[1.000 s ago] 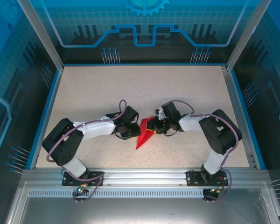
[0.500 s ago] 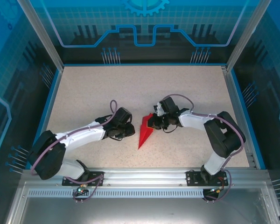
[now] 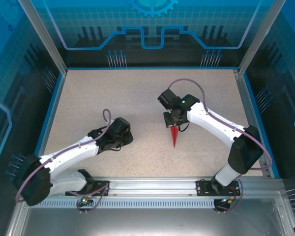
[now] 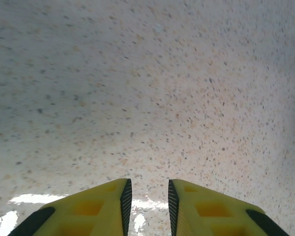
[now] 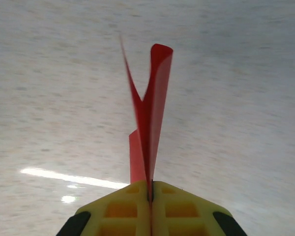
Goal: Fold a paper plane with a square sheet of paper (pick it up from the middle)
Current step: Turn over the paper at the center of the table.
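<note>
The red plane (image 5: 150,113) is clamped between the right fingers (image 5: 120,211). They are pressed together on its near end, right at the fold line, with the paper's edge running up the seam between them. From there the plane reaches straight out away from the fingers. Its two layers stay close together near the grip and spread into a narrow V toward the far end, where one layer curls over at the top.

From above, the plane (image 3: 174,135) shows as a thin red sliver seen nearly edge-on, right of the middle of the table (image 3: 88,98), its sharp tip pointing toward the near edge. Whether the tip touches the table I cannot tell.

The left fingers (image 4: 103,209) are well apart from the plane, low over bare table on the left side. They stand a narrow gap apart with nothing between them.

Counted: one plane, one table, two arms, two pairs of yellow fingers.
</note>
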